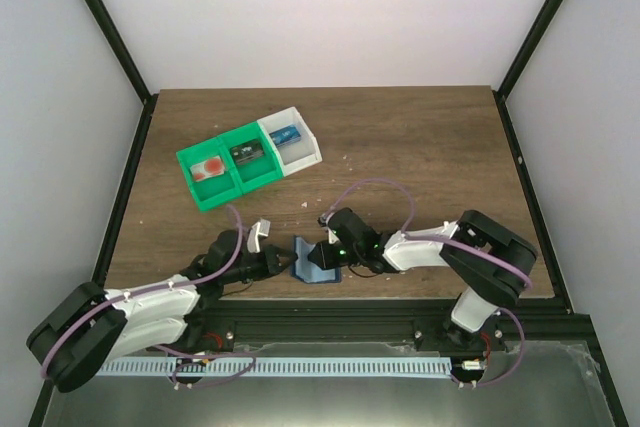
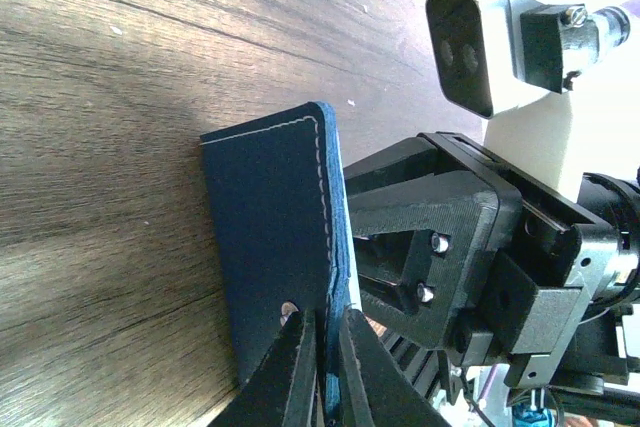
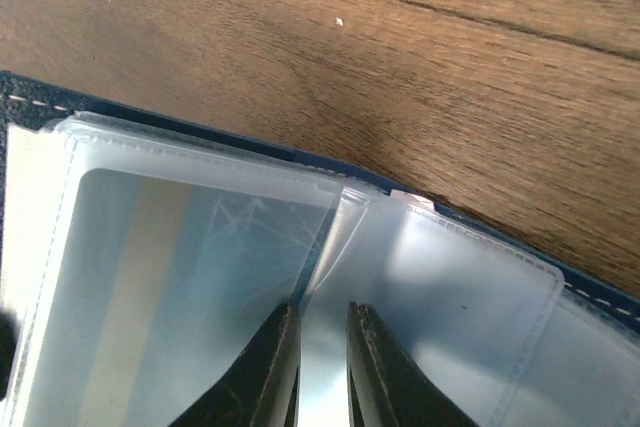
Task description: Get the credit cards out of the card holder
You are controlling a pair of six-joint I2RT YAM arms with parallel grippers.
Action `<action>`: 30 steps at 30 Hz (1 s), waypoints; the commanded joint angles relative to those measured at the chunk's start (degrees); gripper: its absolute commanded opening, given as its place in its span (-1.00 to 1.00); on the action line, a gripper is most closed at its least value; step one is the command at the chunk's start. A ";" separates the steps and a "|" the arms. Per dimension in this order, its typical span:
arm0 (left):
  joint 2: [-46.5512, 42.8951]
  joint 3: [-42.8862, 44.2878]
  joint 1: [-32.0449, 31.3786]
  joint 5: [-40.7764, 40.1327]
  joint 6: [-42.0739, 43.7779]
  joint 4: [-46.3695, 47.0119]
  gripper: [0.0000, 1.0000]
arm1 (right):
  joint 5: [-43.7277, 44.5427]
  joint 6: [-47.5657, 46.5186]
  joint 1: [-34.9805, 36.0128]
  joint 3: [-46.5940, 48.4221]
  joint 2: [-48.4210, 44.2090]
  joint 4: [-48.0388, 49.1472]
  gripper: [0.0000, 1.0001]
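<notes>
The card holder [image 1: 316, 271] lies open on the table's near edge between both arms. In the left wrist view its navy cover [image 2: 270, 227] stands on edge, and my left gripper [image 2: 326, 372] is shut on that cover's rim beside a small snap. Inside, clear plastic sleeves [image 3: 470, 297] fan out; a credit card [image 3: 170, 297] with a pale stripe shows through the left sleeve. My right gripper [image 3: 323, 367] sits low over the sleeves with its fingers a narrow gap apart at a raised sleeve fold [image 3: 335, 232]. Whether it pinches anything is unclear.
A green tray [image 1: 222, 187] joined to a white tray [image 1: 300, 152] stands at the back left, with a red-marked card [image 1: 210, 169], a dark card [image 1: 246, 154] and a blue card [image 1: 287, 134] in its compartments. Black frame posts rise at the table corners.
</notes>
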 commanded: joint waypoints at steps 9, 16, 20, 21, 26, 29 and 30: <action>-0.83 1.39 -0.19 -0.67 2.12 -0.58 -1.00 | 5.28 -0.33 0.26 0.50 -1.35 -7.35 -0.55; -2.23 1.96 -0.32 -1.97 3.29 -3.63 -1.00 | 2.79 0.49 0.49 -0.18 -8.60 -7.90 -0.19; -2.59 1.93 -0.44 -2.19 3.21 -3.79 -1.00 | 2.28 0.67 2.77 2.23 -9.31 -9.28 0.01; -2.74 1.94 -0.37 -2.27 3.17 -3.81 -1.00 | 1.98 0.67 3.14 2.70 -9.43 -9.43 0.06; -3.47 1.93 -0.44 -2.64 3.21 -4.53 -1.00 | 0.77 1.01 3.73 3.71 -8.75 -9.48 0.25; -3.76 1.97 -0.42 -2.82 3.21 -4.68 -1.00 | -0.17 1.17 3.85 3.93 -7.99 -9.05 0.29; -3.83 1.95 -0.49 -2.87 3.08 -4.61 -1.00 | -0.56 1.19 3.91 3.99 -7.82 -8.88 0.30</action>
